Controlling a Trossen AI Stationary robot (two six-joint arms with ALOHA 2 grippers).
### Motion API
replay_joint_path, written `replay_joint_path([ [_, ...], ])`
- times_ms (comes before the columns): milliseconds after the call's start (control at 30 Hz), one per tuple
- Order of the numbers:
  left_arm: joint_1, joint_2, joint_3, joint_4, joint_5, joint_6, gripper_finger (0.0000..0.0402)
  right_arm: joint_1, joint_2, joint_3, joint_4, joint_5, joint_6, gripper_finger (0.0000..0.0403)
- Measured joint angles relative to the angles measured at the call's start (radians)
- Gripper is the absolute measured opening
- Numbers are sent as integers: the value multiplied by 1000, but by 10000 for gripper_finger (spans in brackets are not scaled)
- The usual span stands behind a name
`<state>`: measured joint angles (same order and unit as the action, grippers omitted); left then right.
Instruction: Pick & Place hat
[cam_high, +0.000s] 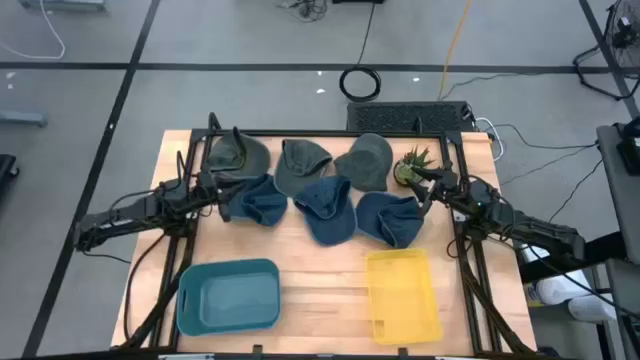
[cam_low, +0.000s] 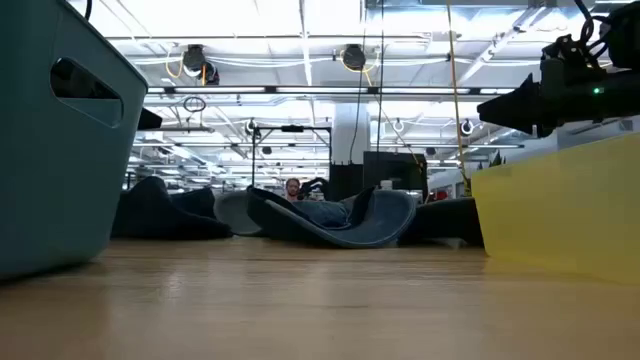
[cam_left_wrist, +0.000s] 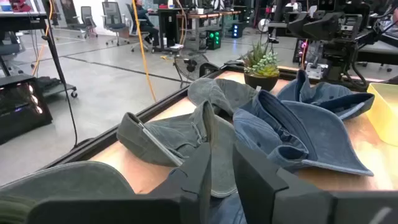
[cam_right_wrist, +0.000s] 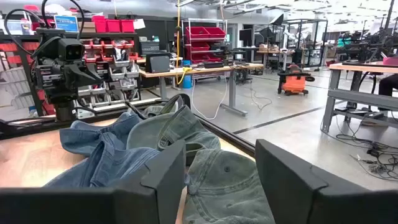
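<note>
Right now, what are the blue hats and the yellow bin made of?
The blue hats look like soft, faded denim cloth: they crumple, fold, and show stitched seams. The yellow bin seems to be smooth, hard plastic, with straight, even walls and a slight sheen.

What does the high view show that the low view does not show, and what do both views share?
Only the high view shows both arms reaching over the caps: the left gripper at the left blue cap, the right gripper near the small potted plant, plus three grey-green caps at the back. Only the low view shows the room behind the table, with its ceiling lights. Both share the teal bin, the yellow bin and the middle blue cap.
</note>
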<state>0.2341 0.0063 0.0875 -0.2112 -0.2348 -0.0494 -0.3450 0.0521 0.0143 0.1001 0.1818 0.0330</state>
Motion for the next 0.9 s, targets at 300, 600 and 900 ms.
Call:
replay_joint_path([
  [300,0,0,0,0,0,0,74,0,0,0,0,0,0,183],
  [600,0,0,0,0,0,0,74,0,0,0,0,0,0,183],
  [900,0,0,0,0,0,0,74,0,15,45,0,62,-1,183],
])
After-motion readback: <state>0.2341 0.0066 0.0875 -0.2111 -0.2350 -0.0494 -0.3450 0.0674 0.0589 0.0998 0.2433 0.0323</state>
